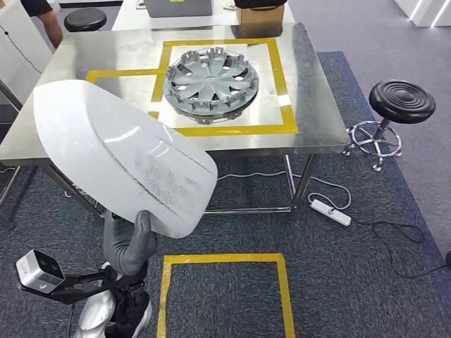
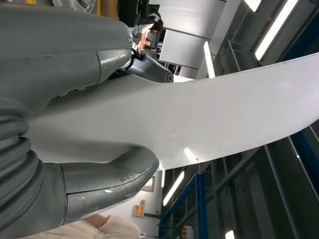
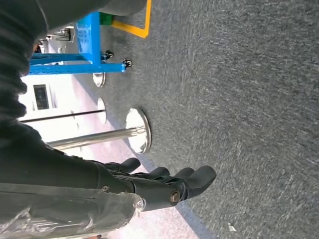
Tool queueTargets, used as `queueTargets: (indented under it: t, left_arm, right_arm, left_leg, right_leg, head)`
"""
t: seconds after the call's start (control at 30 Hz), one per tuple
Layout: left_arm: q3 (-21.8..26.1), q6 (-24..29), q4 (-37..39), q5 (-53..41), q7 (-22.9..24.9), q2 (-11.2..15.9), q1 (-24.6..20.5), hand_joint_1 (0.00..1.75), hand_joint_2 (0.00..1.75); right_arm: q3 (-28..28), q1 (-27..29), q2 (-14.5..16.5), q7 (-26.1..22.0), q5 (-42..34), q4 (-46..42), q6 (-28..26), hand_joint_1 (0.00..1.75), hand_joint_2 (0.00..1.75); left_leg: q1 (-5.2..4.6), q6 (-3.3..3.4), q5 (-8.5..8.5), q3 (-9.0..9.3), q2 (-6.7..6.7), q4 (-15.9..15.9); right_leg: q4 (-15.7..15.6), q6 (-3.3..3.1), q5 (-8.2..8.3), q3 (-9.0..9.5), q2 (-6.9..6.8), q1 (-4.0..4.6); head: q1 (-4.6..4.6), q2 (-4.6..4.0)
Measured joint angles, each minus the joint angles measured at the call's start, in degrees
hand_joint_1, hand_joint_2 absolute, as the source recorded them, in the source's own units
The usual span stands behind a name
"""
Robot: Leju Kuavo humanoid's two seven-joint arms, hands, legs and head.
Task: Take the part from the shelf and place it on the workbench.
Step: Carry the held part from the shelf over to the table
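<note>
Part in transit, not yet placed.
The left hand (image 1: 129, 243) gripped the white part (image 1: 122, 155) by its edge, held short of the workbench (image 1: 313, 105); the right hand (image 3: 165, 184) hung empty, fingers extended. Judged remaining: carry it over the bench and set it down.

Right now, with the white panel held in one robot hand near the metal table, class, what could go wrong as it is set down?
1. The left robot hand grips the white panel at one edge only, so it might tip or slip.
2. The hubcap already lies in the taped square on the metal table; the panel could knock against it.
3. The right robot hand hangs open near the floor, giving no support.
</note>
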Motion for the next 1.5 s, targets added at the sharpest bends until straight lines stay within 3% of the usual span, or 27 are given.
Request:
queueTargets:
  t: [0.03,0.07,0.1,0.17,0.23,0.33,0.4,0.5,0.53,0.57,0.6,0.63,0.7,0.77,0.9,0.93,1.0,1.03,1.07,1.1,1.13,1.2,1.23,1.27,1.4,1.43,1.5]
  left_arm:
    - [0.08,0.01,0.00,0.04,0.00,-0.01,0.09,1.75,1.75]
    - [0.20,0.01,0.00,0.05,0.00,-0.01,0.15,1.75,1.75]
    - [0.34,0.01,0.00,0.05,0.00,-0.02,0.19,1.75,1.75]
    - [0.58,0.00,0.00,0.05,0.00,-0.07,0.18,1.75,1.75]
    - [0.72,-0.01,-0.01,0.05,0.01,-0.14,0.15,1.75,1.75]
    - [0.88,-0.03,-0.03,0.08,0.04,-0.21,0.20,1.75,1.75]
    - [0.93,-0.04,-0.05,0.12,0.04,-0.34,0.17,1.75,1.75]
    - [0.95,-0.07,-0.05,-0.11,0.04,-0.51,0.17,1.75,1.75]
    - [0.95,-0.13,-0.05,-0.52,-0.03,-0.50,0.17,1.75,1.75]
    - [0.94,-0.23,-0.04,-1.19,-0.25,-0.45,0.18,1.75,1.75]
    - [0.92,-0.39,-0.04,-1.95,-0.55,-0.37,0.17,1.75,1.75]
    - [0.91,-0.65,-0.04,-2.62,-0.90,-0.28,0.17,1.75,1.75]
    - [0.89,-1.44,-0.05,-3.03,-1.43,-0.15,0.14,1.75,1.75]
    - [0.87,-2.25,-0.07,-2.52,-1.71,-0.13,0.10,1.75,1.75]
    - [0.85,-2.70,-0.25,-1.59,-1.77,-0.21,0.07,1.75,1.75]
    - [0.86,-2.63,-0.34,-1.41,-1.63,-0.25,0.06,1.75,1.75]
    - [0.89,-2.41,-0.45,-1.17,-1.31,-0.27,0.11,1.75,1.75]
    - [0.91,-2.31,-0.46,-1.08,-1.17,-0.26,0.17,1.75,1.75]
    - [0.93,-2.25,-0.46,-1.03,-1.10,-0.25,0.24,1.75,1.75]
    - [0.95,-2.22,-0.46,-0.98,-1.04,-0.24,0.28,1.75,1.75]
    - [0.96,-2.20,-0.46,-0.94,-1.01,-0.24,0.29,1.75,1.75]
    - [0.96,-2.16,-0.47,-0.92,-0.98,-0.24,0.28,1.75,1.75]
    - [0.96,-2.15,-0.47,-0.91,-0.97,-0.27,0.26,1.75,1.75]
    - [0.96,-2.15,-0.48,-0.91,-0.95,-0.30,0.26,1.75,1.75]
    - [0.96,-2.15,-0.56,-0.96,-0.89,-0.51,0.20,1.75,1.75]
    - [0.95,-2.14,-0.58,-1.12,-0.86,-0.58,0.16,1.75,1.75]
    - [0.91,-2.05,-0.61,-1.60,-0.73,-0.63,0.13,1.75,1.75]
  right_arm:
    - [0.00,0.01,0.00,-0.08,-0.01,0.00,0.06,0.00,1.75]
    - [0.00,0.03,0.00,-0.13,-0.01,0.00,0.12,0.00,1.75]
    - [0.00,0.05,0.00,-0.17,-0.02,0.00,0.16,0.00,1.75]
    - [0.00,0.05,0.00,-0.20,-0.07,0.00,0.20,0.00,1.75]
    - [0.00,0.00,0.00,-0.21,-0.16,0.00,0.23,0.00,1.75]
    - [0.00,0.00,0.00,-0.21,-0.24,0.00,0.27,0.00,1.75]
    - [0.00,0.00,0.00,-0.21,-0.25,0.00,0.26,0.00,1.75]
    - [0.00,0.01,0.00,-0.23,-0.25,0.00,0.28,0.00,1.75]
    - [0.00,0.06,0.00,-0.27,-0.24,0.00,0.33,0.00,1.75]
    - [0.00,0.11,0.00,-0.36,-0.22,0.00,0.42,0.00,1.75]
    - [0.00,0.15,0.00,-0.48,-0.19,0.00,0.54,0.00,1.75]
    - [0.00,0.17,0.00,-0.60,-0.15,0.00,0.65,0.00,1.75]
    - [0.01,0.14,0.01,-0.76,-0.10,0.01,0.82,0.00,1.75]
    - [0.01,0.09,0.03,-0.80,-0.09,0.02,0.92,0.00,1.75]
    - [0.00,0.15,0.02,-0.77,-0.13,0.01,0.90,0.00,1.75]
    - [0.00,0.12,0.02,-0.78,-0.14,0.00,0.86,0.00,1.75]
    - [0.00,0.07,0.02,-0.87,-0.14,0.00,0.84,0.00,1.75]
    - [0.00,0.09,0.02,-0.91,-0.14,0.00,0.84,0.00,1.75]
    - [0.00,0.13,0.02,-0.96,-0.14,0.00,0.85,0.00,1.75]
    - [0.00,0.17,0.02,-1.01,-0.14,0.00,0.88,0.00,1.75]
    - [0.00,0.20,0.03,-1.10,-0.14,0.00,0.92,0.00,1.75]
    - [0.00,0.19,0.06,-1.31,-0.15,0.00,1.03,0.00,1.75]
    - [0.00,0.15,0.08,-1.38,-0.17,0.00,1.07,0.00,1.75]
    - [0.00,0.10,0.09,-1.39,-0.20,0.00,1.11,0.00,1.75]
    - [0.02,-0.05,0.10,-1.31,-0.23,0.00,1.20,0.00,1.75]
    - [0.02,-0.07,0.10,-1.30,-0.23,0.00,1.21,0.00,1.75]
    - [0.02,-0.06,0.11,-1.31,-0.22,0.00,1.25,0.00,1.75]
  left_leg:
    - [0.00,-0.02,-0.16,-1.77,0.00,2.30]
    - [0.00,0.02,0.70,-2.68,0.00,2.84]
    - [0.00,0.12,2.49,-2.52,0.00,1.44]
    - [-0.02,0.43,6.78,-0.07,0.00,-4.88]
    - [-0.07,0.78,8.38,2.16,-0.04,-10.07]
    - [-0.07,1.57,8.03,2.72,-0.17,-11.50]
    - [0.12,2.21,8.02,3.01,-0.20,-11.72]
    - [0.12,2.76,7.79,3.21,-0.15,-11.80]
    - [0.09,2.88,7.50,3.25,-0.24,-11.80]
    - [0.07,2.95,7.13,3.39,-0.33,-11.80]
    - [0.06,2.95,6.71,3.69,-0.43,-11.80]
    - [0.06,2.91,6.25,4.15,-0.51,-11.79]
    - [-0.09,2.45,5.53,5.11,-0.48,-11.70]
    - [-0.38,1.81,5.20,5.65,-0.42,-11.59]
    - [-0.26,0.71,4.36,5.55,-0.35,-10.37]
    - [-0.23,0.43,3.40,4.42,-0.33,-8.12]
    - [-0.19,0.07,1.07,-0.06,-0.31,-0.81]
    - [-0.18,0.01,0.49,-2.56,-0.31,2.53]
    - [-0.18,0.04,1.05,-4.36,-0.31,4.23]
    - [-0.18,0.15,2.80,-5.13,-0.31,3.82]
    - [-0.18,0.30,5.48,-4.84,-0.31,1.47]
    - [-0.24,0.66,10.58,-2.69,-0.30,-5.46]
    - [-0.26,0.88,11.46,-1.61,-0.30,-8.17]
    - [-0.31,1.09,11.48,-0.95,-0.33,-9.74]
    - [-0.11,2.27,10.08,-0.08,-0.49,-10.94]
    - [0.01,2.52,9.92,0.20,-0.48,-11.13]
    - [0.00,2.91,9.47,0.69,-0.44,-11.24]
  right_leg:
    - [0.00,-0.07,-0.11,0.10,0.02,0.02]
    - [0.00,-0.10,-0.25,0.23,0.06,0.03]
    - [0.01,-0.06,-0.40,0.43,0.12,0.02]
    - [0.02,0.23,-0.74,0.89,0.29,0.05]
    - [0.09,0.78,-1.07,0.99,0.45,0.26]
    - [-0.29,1.73,-1.26,1.03,0.42,0.33]
    - [1.47,2.28,-2.56,0.32,0.19,0.29]
    - [11.35,2.66,-7.26,-4.61,-0.02,0.27]
    - [14.20,2.72,-7.98,-6.25,-0.02,0.27]
    - [15.28,2.75,-7.57,-7.03,-0.03,0.26]
    - [14.18,2.75,-6.09,-6.71,-0.05,0.23]
    - [11.19,2.73,-3.94,-5.37,-0.11,0.19]
    - [3.90,2.56,-1.04,-1.65,-0.35,0.12]
    - [0.61,2.00,-0.90,0.31,-0.47,0.16]
    - [0.17,0.57,-1.37,1.32,-0.33,0.18]
    - [0.01,0.26,-1.47,1.77,-0.32,0.07]
    - [-0.11,-0.14,-2.07,2.54,-0.27,0.05]
    - [-0.11,-0.22,-2.45,2.93,-0.22,0.05]
    - [-0.11,-0.21,-2.89,3.39,-0.14,0.05]
    - [-0.12,-0.15,-3.36,3.97,-0.04,0.05]
    - [-0.12,-0.04,-3.87,4.63,0.07,0.03]
    - [-0.13,0.45,-5.06,5.67,0.30,0.14]
    - [-0.13,0.75,-5.59,5.90,0.38,0.23]
    - [-0.25,1.03,-5.98,6.00,0.41,0.34]
    - [-0.37,2.14,-7.14,6.56,0.17,0.36]
    - [1.54,2.37,-8.13,5.71,0.11,0.34]
    - [8.77,2.57,-10.91,1.57,0.00,0.30]
  head:
    - [-0.01,0.00]
    - [0.00,0.00]
    - [-0.01,0.00]
    - [-0.01,-0.01]
    - [0.02,0.00]
    - [0.07,0.01]
    - [0.32,0.01]
    - [0.65,0.00]
    - [0.66,-0.01]
    - [0.69,-0.01]
    - [0.69,-0.01]
    - [0.70,-0.01]
    - [0.72,-0.01]
    - [0.61,0.00]
    - [0.32,0.01]
    - [0.18,0.01]
    - [-0.13,0.02]
    - [-0.11,0.01]
    - [-0.14,0.01]
    - [-0.14,0.00]
    - [-0.13,0.00]
    - [-0.20,0.00]
    - [-0.27,0.00]
    - [-0.27,0.00]
    - [-0.04,0.01]
    - [0.04,0.01]
    - [0.16,0.00]
